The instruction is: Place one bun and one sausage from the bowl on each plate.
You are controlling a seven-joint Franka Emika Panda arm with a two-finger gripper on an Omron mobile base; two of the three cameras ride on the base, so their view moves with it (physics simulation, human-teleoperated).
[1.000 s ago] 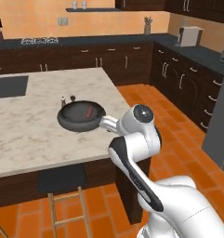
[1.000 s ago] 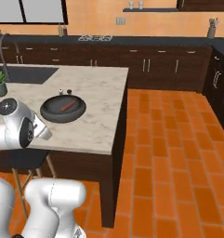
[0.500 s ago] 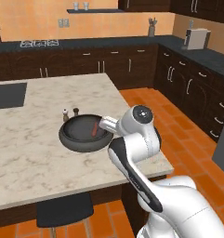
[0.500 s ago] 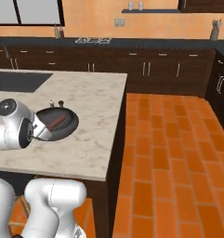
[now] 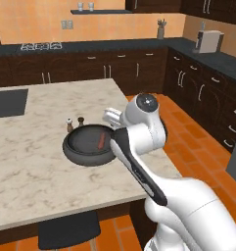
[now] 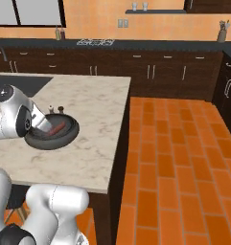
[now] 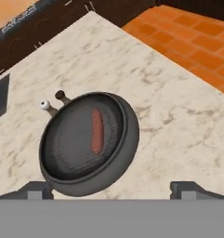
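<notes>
The jaws (image 7: 111,188) stand wide apart, holding nothing, their two tips at the bottom corners of the hand view. Just ahead of them and slightly toward the left tip sits the bowl (image 7: 127,139) on the marble table (image 7: 178,116). The sausage (image 7: 97,131) lies alone near the bowl's middle, pointing away from the jaws. Beyond the bowl's far left rim, two small shakers (image 7: 55,103) stand close together, one white-topped, one dark-topped, touching or nearly touching the rim. In the left base view the sausage (image 5: 101,141) lies in the bowl (image 5: 73,149) just beside the wrist.
</notes>
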